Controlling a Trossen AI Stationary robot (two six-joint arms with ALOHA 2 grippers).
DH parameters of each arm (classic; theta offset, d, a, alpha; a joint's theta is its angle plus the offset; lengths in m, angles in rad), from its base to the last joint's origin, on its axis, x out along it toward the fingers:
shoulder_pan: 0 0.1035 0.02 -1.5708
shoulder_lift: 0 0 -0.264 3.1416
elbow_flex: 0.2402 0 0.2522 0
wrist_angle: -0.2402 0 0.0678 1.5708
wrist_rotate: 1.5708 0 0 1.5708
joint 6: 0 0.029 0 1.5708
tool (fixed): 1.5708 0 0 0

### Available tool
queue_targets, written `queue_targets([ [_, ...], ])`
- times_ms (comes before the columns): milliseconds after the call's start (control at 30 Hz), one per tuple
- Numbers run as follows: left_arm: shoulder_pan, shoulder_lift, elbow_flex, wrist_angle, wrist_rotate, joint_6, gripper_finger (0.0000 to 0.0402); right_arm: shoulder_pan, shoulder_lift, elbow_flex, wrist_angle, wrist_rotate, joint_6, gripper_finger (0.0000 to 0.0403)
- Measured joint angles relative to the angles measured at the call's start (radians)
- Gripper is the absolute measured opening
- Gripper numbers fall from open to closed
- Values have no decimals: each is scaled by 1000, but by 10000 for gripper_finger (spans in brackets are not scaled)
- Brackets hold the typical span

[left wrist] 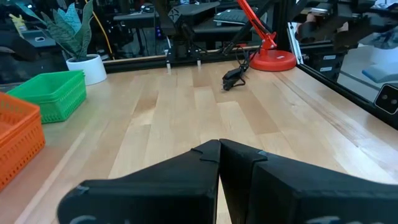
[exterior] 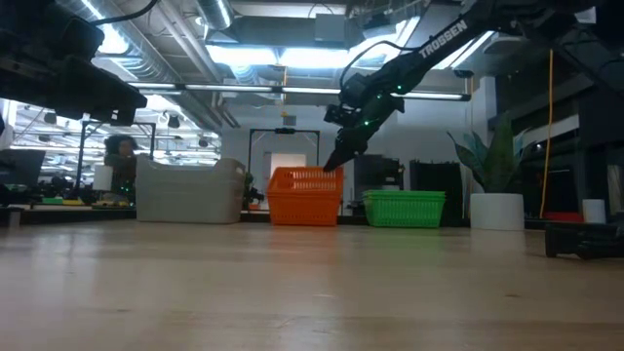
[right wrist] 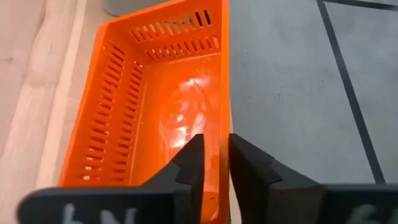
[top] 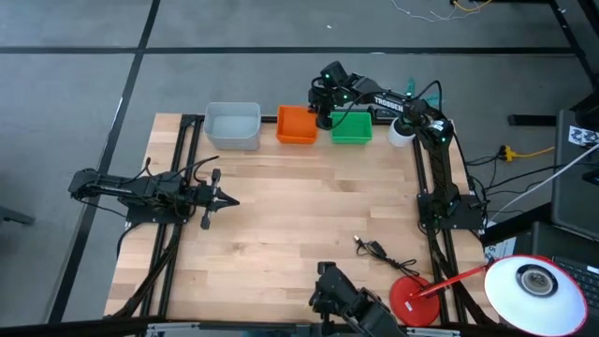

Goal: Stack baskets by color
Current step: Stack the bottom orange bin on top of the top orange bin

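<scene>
Above the orange mesh plastic basket (right wrist: 149,106), the right gripper (right wrist: 213,163) straddles its rim, fingers slightly parted; left gripper (left wrist: 219,152) waits, fingers pressed together.

Robotics lab — exposed ceiling ducts (exterior: 185,44), strip lights (exterior: 263,51), equipment benches (left wrist: 205,25) behind wooden table (top: 290,225)

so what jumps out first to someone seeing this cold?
The row of three colors along the table's far edge: the grey-white basket, the orange basket and the green basket side by side. Next, the right claw, fingers slightly apart straddling the orange basket's wall. The left claw rests shut over the table's left side.
</scene>
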Motion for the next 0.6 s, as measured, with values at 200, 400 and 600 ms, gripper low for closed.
queue_targets([
  [200,0,0,0,0,0,0,0,6,0,0,10,0,0,94],
  [400,0,0,0,0,0,0,0,36,-6,27,-12,1,0,94],
  [600,0,0,0,0,0,0,0,88,-7,61,104,135,-1,91],
])
